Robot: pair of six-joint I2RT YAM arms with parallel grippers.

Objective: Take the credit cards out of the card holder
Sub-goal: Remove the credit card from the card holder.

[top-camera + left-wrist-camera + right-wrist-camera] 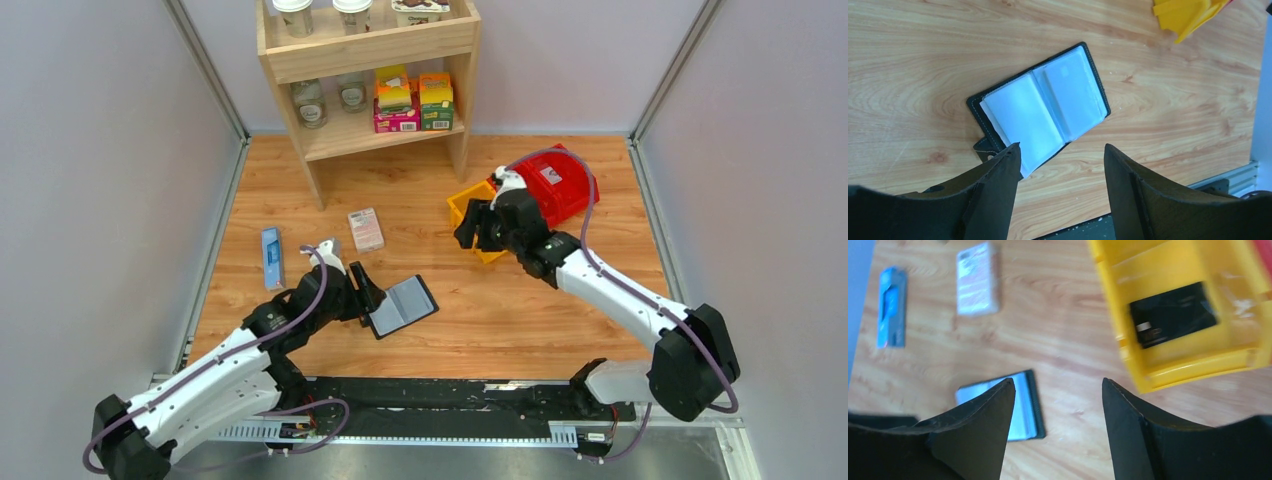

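Note:
The black card holder (pixel 403 305) lies open on the wooden table, its clear pockets (pixel 1043 105) facing up. The outline of a card (pixel 1068 90) shows through the right pocket. My left gripper (pixel 365 292) hovers at the holder's left edge, open and empty (pixel 1063 152), and one fingertip (pixel 1008 160) overlaps the holder's near corner. One black credit card (pixel 1173 315) lies inside the yellow bin (pixel 1198 367). My right gripper (pixel 475 228) hangs beside that bin, open with nothing between its fingers (pixel 1058 385).
A red bin (pixel 560 180) sits behind the yellow bin (pixel 462 205). A pink-and-white box (pixel 366 229) and a narrow blue box (pixel 271 257) lie to the left. A wooden shelf (pixel 365 60) with jars and cartons stands at the back.

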